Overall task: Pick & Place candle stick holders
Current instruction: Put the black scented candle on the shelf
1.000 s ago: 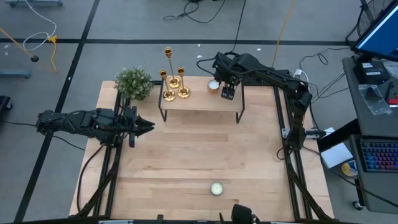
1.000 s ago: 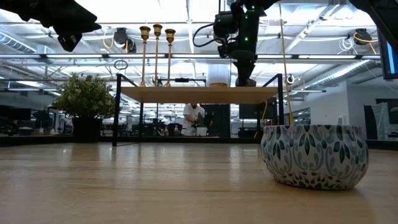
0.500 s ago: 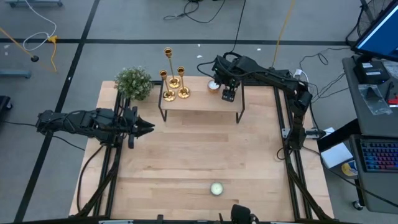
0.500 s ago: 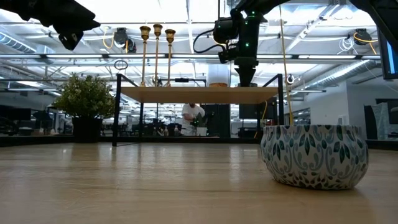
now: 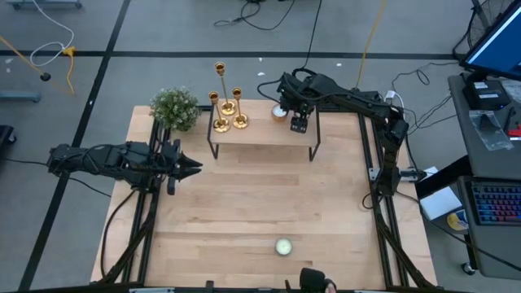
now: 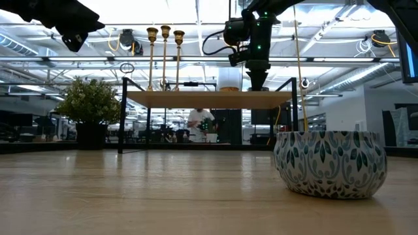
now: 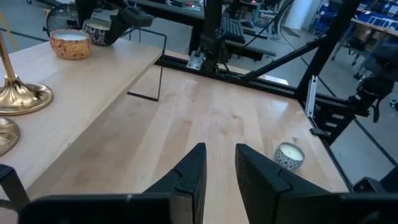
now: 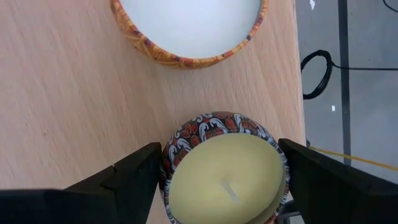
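Note:
Three gold candle stick holders (image 5: 228,112) stand by their round bases on the left part of a raised wooden shelf (image 5: 260,137). They also show in the low view (image 6: 164,55), and two of the bases show in the left wrist view (image 7: 18,94). My right gripper (image 5: 298,122) is over the shelf's right part, shut on a small patterned tin candle with yellow wax (image 8: 224,177). My left gripper (image 5: 194,165) hovers over the table's left part, open and empty (image 7: 221,171). My right gripper has one finger on each side of the tin candle's round patterned wall (image 8: 171,149). The fingers (image 8: 134,177) come from above, pointing down. The candle sits upright with its bottom on the shelf.
A white candle in an orange tin (image 8: 186,25) stands on the shelf just beside the held one. A green bushy plant (image 5: 175,107) stands at the far left. A candle in a blue-patterned bowl (image 5: 282,247) sits near the front edge. A person (image 6: 199,124) moves about beyond the table.
My right arm's wrist has tipped slightly above the shelf, and its gripper has stayed at the same spot on the candle. The candle stick holders and my left arm have kept still.

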You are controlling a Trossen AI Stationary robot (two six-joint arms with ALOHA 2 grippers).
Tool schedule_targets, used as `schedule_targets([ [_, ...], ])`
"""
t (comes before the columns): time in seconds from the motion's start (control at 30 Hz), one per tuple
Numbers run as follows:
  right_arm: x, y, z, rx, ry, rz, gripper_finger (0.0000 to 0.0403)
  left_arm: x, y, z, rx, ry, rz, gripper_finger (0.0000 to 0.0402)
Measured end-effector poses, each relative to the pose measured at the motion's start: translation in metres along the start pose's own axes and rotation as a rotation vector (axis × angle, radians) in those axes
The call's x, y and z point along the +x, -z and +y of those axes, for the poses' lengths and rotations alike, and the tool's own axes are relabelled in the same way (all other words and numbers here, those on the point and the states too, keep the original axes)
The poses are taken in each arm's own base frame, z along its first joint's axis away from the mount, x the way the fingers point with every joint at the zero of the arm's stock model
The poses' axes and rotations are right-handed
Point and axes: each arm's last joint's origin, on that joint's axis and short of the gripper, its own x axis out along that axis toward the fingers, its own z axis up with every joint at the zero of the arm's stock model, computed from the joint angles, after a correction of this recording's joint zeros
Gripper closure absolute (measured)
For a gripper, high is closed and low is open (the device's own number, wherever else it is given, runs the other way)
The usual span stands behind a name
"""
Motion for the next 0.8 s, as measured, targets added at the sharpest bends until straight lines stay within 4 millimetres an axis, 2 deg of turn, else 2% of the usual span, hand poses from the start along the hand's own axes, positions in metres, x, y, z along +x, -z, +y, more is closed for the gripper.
schedule_targets([
  [0.4,0.0,-0.001,0.002,-0.041,0.003,-0.007,0.0103,-0.006,0.0,-0.002,0.078,0.095,-0.01,0.0316],
  [0.8,-0.001,-0.003,0.001,-0.037,0.012,-0.021,0.0103,-0.017,0.033,0.008,0.08,0.124,-0.137,0.0316],
])
